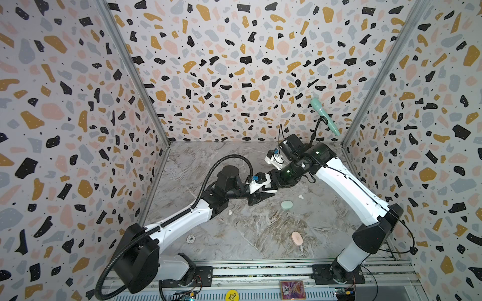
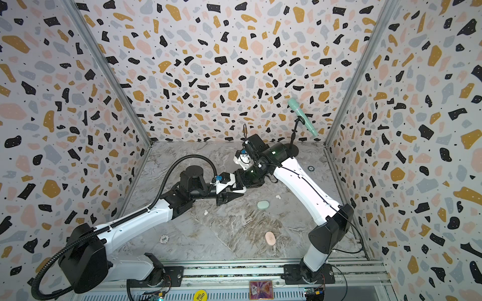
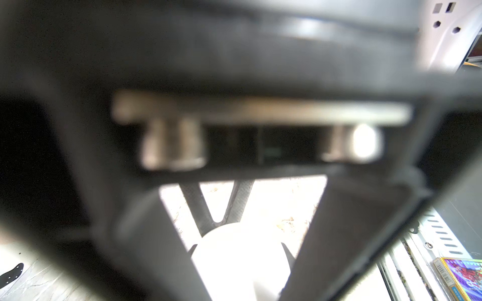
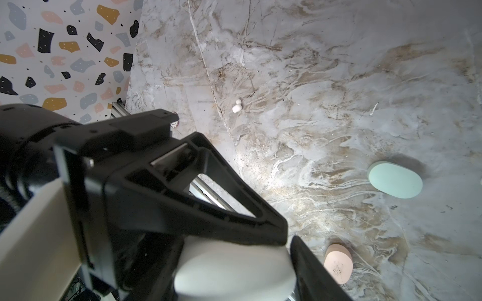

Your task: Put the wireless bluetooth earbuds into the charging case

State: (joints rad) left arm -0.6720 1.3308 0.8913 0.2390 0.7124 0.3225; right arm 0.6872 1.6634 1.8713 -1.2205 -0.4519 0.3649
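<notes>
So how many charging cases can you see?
3: mint green case on the table, pink case nearer the arms' bases, white case in the right gripper. More may be hidden.

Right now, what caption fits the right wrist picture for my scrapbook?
A white case held up close over the marble table; a mint case, a pink case and two white earbuds lie beyond.

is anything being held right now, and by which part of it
The white case, clamped in the left gripper with a finger on each of two opposite sides. The earbuds in view lie loose on the table.
</notes>
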